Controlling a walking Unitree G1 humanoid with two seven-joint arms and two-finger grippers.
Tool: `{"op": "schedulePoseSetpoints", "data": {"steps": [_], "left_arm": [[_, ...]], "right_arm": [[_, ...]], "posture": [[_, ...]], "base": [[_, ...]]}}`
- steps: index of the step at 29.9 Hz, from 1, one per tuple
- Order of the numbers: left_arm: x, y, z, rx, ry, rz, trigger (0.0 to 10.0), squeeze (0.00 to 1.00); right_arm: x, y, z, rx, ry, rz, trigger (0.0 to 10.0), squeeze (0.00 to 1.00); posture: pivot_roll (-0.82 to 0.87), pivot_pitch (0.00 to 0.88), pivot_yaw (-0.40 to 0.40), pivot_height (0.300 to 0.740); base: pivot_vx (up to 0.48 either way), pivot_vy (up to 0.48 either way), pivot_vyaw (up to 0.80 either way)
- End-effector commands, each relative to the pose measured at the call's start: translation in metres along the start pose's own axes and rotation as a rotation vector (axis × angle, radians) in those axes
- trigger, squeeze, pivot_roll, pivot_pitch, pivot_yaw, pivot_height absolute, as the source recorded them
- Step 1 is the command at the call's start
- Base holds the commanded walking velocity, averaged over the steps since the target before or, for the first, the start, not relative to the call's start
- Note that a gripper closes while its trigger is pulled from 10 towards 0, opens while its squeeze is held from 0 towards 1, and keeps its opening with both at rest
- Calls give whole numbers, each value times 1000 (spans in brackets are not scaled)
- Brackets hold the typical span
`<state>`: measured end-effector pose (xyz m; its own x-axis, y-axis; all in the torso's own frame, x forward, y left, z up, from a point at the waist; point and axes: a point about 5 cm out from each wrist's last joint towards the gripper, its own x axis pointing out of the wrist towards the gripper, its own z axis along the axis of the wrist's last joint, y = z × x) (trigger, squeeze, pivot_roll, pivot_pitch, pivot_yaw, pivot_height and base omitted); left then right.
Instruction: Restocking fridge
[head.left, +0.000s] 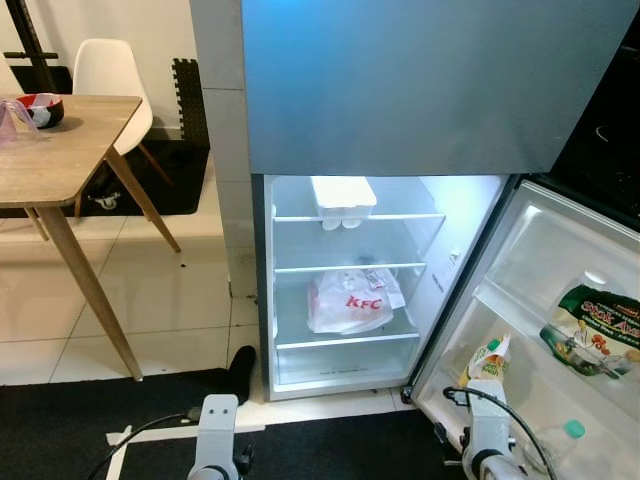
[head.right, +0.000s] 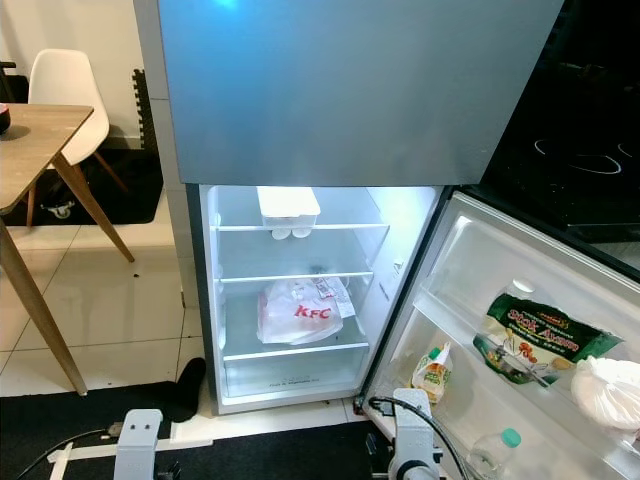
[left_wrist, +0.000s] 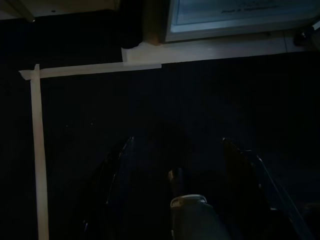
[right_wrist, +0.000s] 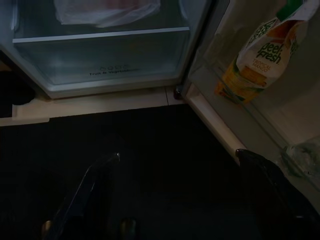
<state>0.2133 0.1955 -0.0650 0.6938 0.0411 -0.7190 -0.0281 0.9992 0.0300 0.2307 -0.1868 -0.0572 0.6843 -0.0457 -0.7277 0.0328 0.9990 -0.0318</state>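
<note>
Fridge (head.left: 350, 160) door (head.right: 500, 330) open; KFC bag (head.left: 348, 302) on bottom shelf, juice carton (right_wrist: 260, 55) in door rack. Left gripper (left_wrist: 175, 187) and right gripper (right_wrist: 177, 200) spread, empty, over black mat (left_wrist: 150, 110).

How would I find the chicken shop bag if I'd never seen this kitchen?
Look into the open fridge, lit up below the big grey door. Go past the top shelf with the white egg tray to the bottom shelf. The bag lies there alone: crumpled white plastic with red KFC letters, the only thing inside with red writing.
</note>
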Motion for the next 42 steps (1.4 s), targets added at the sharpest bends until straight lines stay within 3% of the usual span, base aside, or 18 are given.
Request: {"op": "schedulePoseSetpoints", "data": {"steps": [1, 2, 3, 4, 11, 18, 23, 25, 28, 31, 34, 39, 42], "left_arm": [[0, -8, -3, 12, 8, -16, 10000, 0], [0, -8, -3, 12, 8, -16, 10000, 0], [0, -9, -3, 12, 9, -17, 10000, 0], [0, -10, -4, 14, 10, -17, 10000, 0], [2, -13, 1, 4, -2, -21, 10000, 0], [8, 0, 42, 45, -77, -44, 10000, 0], [12, -5, 78, 33, -163, -61, 10000, 0], [13, -12, 90, 43, -175, -84, 10000, 0], [14, -24, 95, 40, -152, -138, 10000, 0], [14, -28, 100, 85, -182, -123, 10000, 0], [13, -28, 97, 98, -222, -52, 10000, 0], [11, -30, 97, 56, -292, -44, 10000, 0], [10, -30, 95, 60, -300, -49, 10000, 0]], "right_arm": [[0, -1, -1, 19, 11, -10, 10000, 851], [0, -1, -1, 19, 11, -10, 10000, 851], [0, 0, -1, 19, 11, -10, 10000, 494], [0, 0, -1, 17, 16, -10, 10000, 0], [1, 1, -1, 2, 52, -29, 10000, 0], [5, 12, 21, -37, 7, 13, 10000, 0], [8, 15, 44, -33, -54, 24, 10000, 0], [8, 17, 53, -99, -68, 28, 10000, 0], [9, 18, 54, -162, -36, 31, 10000, 0], [9, 18, 54, -180, -18, 46, 10000, 0], [9, 14, 55, -65, -32, 44, 10000, 0], [7, 14, 67, -84, -181, 38, 10000, 0], [6, 11, 66, -89, -203, 38, 10000, 0]], "posture": [[47, 0, -88, 738], [47, 0, -88, 738], [47, 0, -88, 738], [47, 0, -88, 738], [49, 0, -97, 738], [51, 0, -93, 738], [52, 0, -93, 738], [53, 0, -93, 738], [52, 0, -92, 738], [51, 0, -95, 738], [32, 0, -99, 738], [27, 0, -97, 738], [29, 0, -101, 738]], "base": [[0, 0, 0], [0, 0, 0], [0, 0, 0], [0, 0, 0], [0, 0, 0], [0, 0, 0], [0, 0, 0], [0, 0, 0], [0, 0, 0], [0, 0, 0], [0, 0, 0], [0, 0, 0], [0, 0, 0]]}}
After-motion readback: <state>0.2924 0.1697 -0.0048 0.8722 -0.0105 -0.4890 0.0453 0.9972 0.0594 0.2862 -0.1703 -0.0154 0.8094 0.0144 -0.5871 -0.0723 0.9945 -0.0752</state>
